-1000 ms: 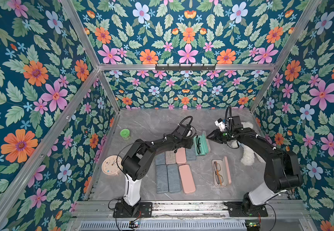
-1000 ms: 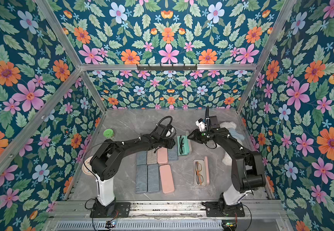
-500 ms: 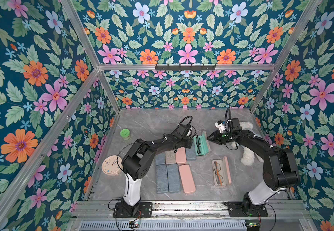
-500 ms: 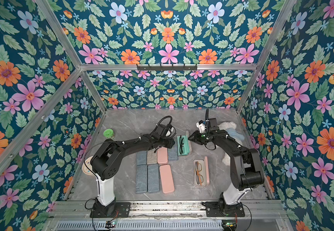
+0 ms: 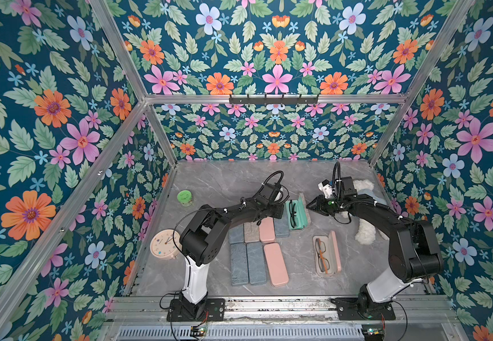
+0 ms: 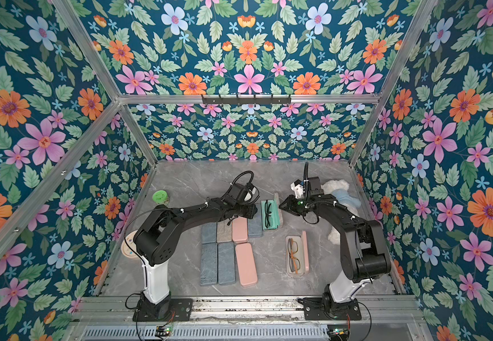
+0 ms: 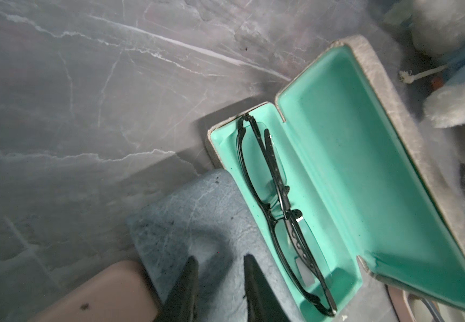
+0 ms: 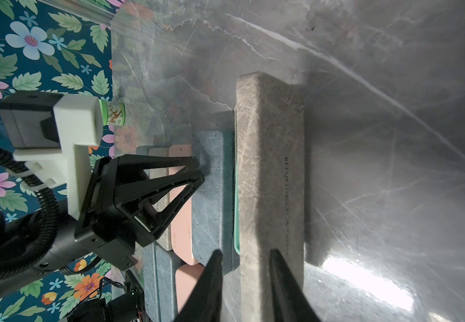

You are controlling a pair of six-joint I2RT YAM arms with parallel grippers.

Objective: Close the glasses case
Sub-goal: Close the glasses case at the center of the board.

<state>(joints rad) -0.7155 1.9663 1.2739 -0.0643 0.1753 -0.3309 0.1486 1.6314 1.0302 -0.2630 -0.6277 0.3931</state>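
On the grey marbled tabletop point(image 5: 224, 180), a green jar point(image 5: 184, 197) is seen well to the left of the open glasses case point(image 5: 299, 217) and slightly farther back. A round clock point(image 5: 164, 244) is seen well to its left and nearer the front. Closer to the case, the left claw point(image 7: 218, 260) is held low over a blue closed case point(image 7: 192, 223) that lies against the glasses case's left long side. Its jaws are parted by a narrow gap and nothing is gripped between them. More closed cases point(image 5: 257, 257), blue, grey and pink, are laid in two rows to the left of and in front of the glasses case. The glasses case itself is found between the two claws, not yet closed. Black glasses point(image 7: 276, 212) are laid in its teal-lined base, and its grey lid point(image 8: 270, 167) is raised steeply along the right long side. Just to the right of that lid, the right claw point(image 8: 246, 251) is pointed at the lid's outer face. Its jaws are set a little apart with nothing clamped; whether the lid is touched cannot be told. To the right of and in front of the glasses case, a second open case point(image 5: 326, 255) with orange-rimmed glasses is laid. A white plush toy point(image 5: 366, 233) is seen farther right.
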